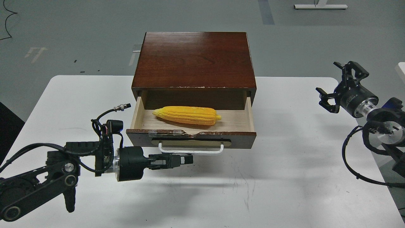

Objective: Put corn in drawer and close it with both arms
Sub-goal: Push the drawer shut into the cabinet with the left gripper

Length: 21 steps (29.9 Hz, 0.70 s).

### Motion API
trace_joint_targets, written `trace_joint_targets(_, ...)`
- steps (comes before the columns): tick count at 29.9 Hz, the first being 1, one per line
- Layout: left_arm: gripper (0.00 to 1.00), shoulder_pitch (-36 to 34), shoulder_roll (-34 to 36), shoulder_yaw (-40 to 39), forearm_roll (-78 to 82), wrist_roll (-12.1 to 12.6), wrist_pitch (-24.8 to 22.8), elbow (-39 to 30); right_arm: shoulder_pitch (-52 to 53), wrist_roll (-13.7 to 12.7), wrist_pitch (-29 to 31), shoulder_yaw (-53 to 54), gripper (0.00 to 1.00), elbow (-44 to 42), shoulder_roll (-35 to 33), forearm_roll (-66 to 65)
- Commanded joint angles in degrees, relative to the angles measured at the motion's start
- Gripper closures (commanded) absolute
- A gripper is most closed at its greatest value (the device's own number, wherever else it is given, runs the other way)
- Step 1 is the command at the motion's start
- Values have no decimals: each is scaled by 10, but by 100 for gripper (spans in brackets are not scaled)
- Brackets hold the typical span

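Observation:
The yellow corn [187,115] lies lengthwise on the pale floor of the open drawer [240,141], tapered end to the left. The drawer has a dark brown front with a white bar handle [190,151] and sticks out of the dark wooden cabinet [193,60]. My left gripper [187,159] is shut and empty. It points right, and its tip is just below the handle, against or very close to the drawer front. My right gripper [336,85] is open and empty, held above the table's far right edge, well away from the drawer.
The cabinet stands at the back middle of a white table [284,177]. Grey floor lies beyond it. Black cables [351,164] hang from my right arm at the table's right edge.

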Motion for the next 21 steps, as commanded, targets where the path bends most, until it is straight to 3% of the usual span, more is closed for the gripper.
trace_joint_targets(1, 100, -17, -16, 0, 0, 0, 0, 16, -1, 0, 0, 0, 0, 0, -3, -2)
trace_joint_targets(21, 97, -114, -96, 10, -1, 0, 0, 138, 1, 0, 2, -11, 0, 1, -6, -12)
